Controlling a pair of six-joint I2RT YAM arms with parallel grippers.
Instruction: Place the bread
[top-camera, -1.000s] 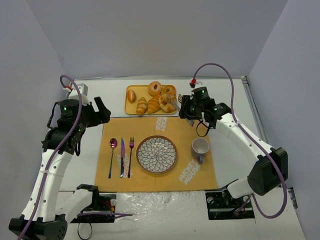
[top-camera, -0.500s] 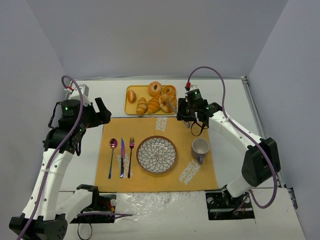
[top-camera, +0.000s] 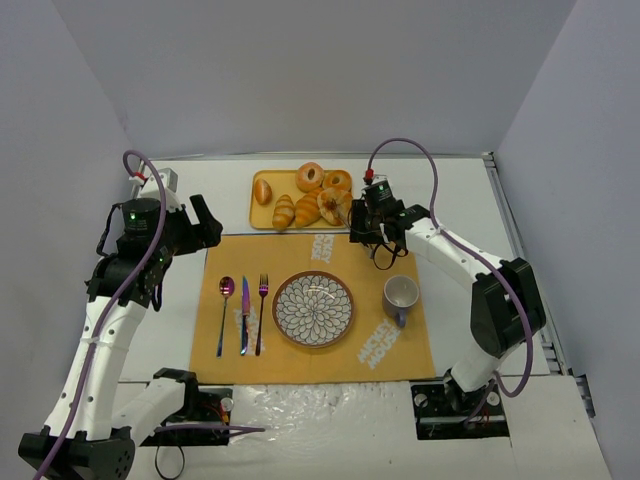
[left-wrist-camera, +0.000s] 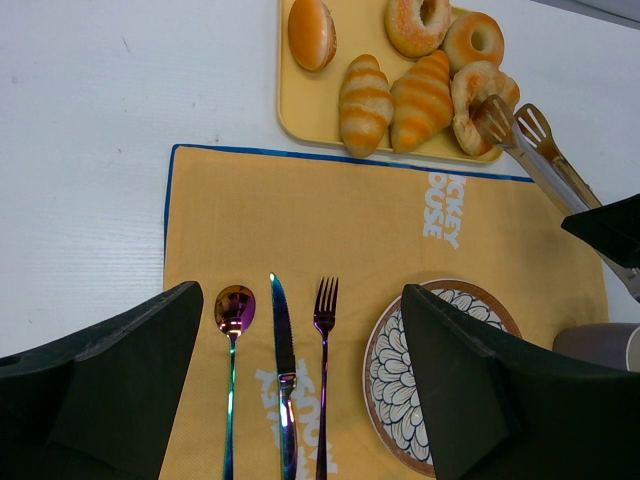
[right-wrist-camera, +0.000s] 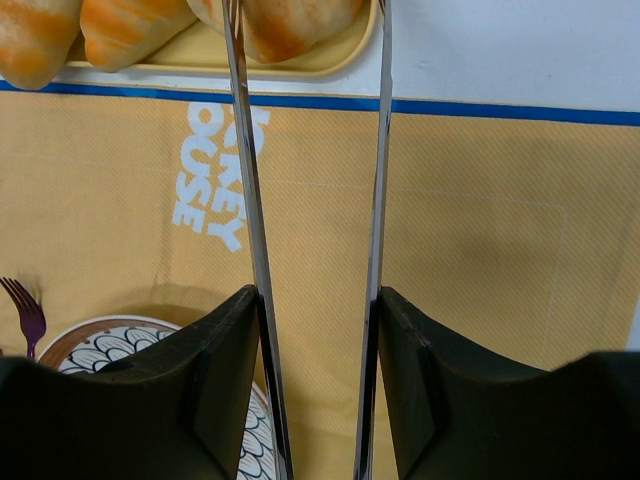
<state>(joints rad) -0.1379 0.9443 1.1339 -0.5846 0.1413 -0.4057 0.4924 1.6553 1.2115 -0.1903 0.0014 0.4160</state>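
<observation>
Tongs (right-wrist-camera: 245, 180), steel, two long blades: grasped by the right jaws, one blade against each inner face, so the arm can take food at a reach without touching it. Bread (left-wrist-camera: 468, 100), curled, golden-brown: on the tray (left-wrist-camera: 305, 105), straight ahead of the right jaws, at the tong tips. One tip lies on its crust and the other just beside it; whether they pinch it yet cannot be told. Judged step: taking hold before the lift. Croissants (left-wrist-camera: 420, 100) just beside the bread, ring buns (left-wrist-camera: 418, 22) beyond it: the crowding leaves the tips little room, and a loose squeeze could drag a neighbour along. Plate (top-camera: 313, 277), patterned, bare, on the placemat (left-wrist-camera: 300, 220): beneath the right jaws, back from the tray, the likely destination. Left jaws: released, spread wide, holding nothing, held above the cutlery (left-wrist-camera: 324, 310), well apart from the tongs.
</observation>
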